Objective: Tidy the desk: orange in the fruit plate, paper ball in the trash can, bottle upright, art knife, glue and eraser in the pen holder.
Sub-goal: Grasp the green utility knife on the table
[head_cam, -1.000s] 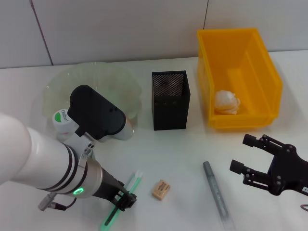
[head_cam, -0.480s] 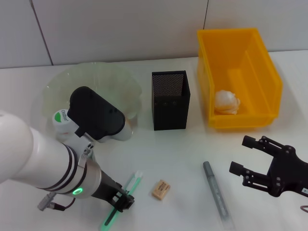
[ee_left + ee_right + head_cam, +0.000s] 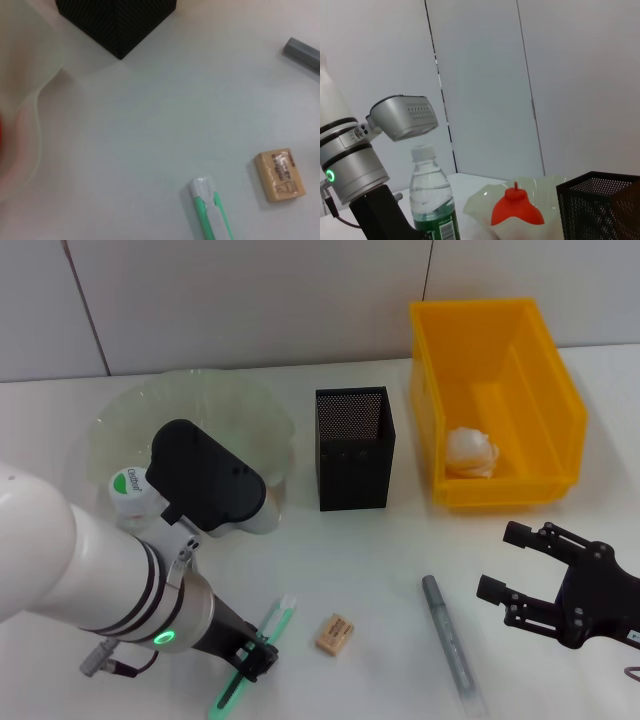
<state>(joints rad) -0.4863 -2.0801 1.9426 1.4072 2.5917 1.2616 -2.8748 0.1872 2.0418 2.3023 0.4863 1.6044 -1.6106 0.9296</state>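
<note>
Tan rectangular eraser (image 3: 280, 174) with unreadable red print, near the black mesh pen holder (image 3: 354, 448).
Left gripper (image 3: 250, 658) over the green-and-white art knife (image 3: 256, 654), grip perhaps closed — cannot tell; right gripper (image 3: 505, 561) spread.

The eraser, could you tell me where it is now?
In the head view, the eraser lies on the table's near edge, between the green-and-white art knife and the grey glue stick.

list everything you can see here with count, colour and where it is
fruit plate: 1, clear greenish, far left
orange: 1, red, in plate
bottle: 1, clear, green label, upright by plate
pen holder: 1, black mesh, centre
trash can: 1, yellow, far right
paper ball: 1, white, in trash can
eraser: 1, tan, near centre
art knife: 1, green-white, near left
glue: 1, grey, near right
left gripper: black, at art knife
right gripper: black, open, near right
</note>
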